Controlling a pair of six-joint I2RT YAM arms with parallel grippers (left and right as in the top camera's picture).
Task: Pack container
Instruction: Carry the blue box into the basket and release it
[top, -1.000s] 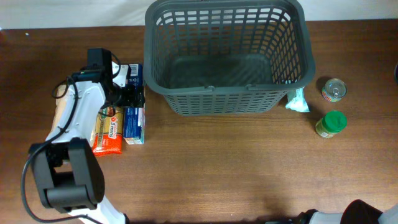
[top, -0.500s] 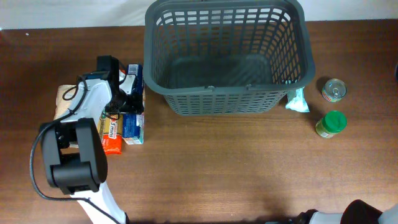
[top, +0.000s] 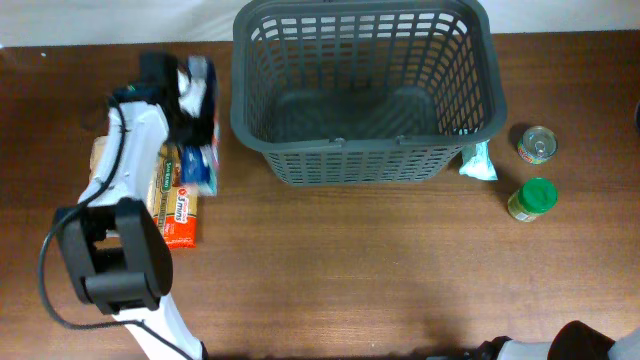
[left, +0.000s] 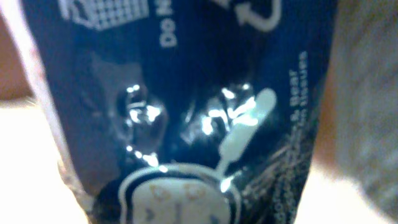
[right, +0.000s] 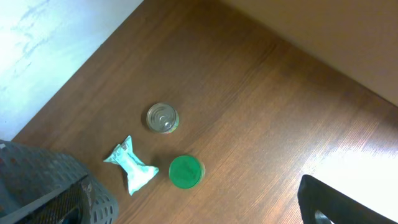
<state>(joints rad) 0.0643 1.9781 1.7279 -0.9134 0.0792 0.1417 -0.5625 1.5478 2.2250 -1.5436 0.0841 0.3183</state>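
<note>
**Left claw grips blue packet beside basket**

The left claw is clamped on a blue packet, just left of the dark grey basket. The basket stands at the far side of the tabletop. The right claw gapes wide, holding nothing.

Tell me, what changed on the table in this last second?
The left gripper closed on the blue packet and raised it off the table. The basket, orange packet, can, green-lidded jar and teal pouch stayed put.
</note>
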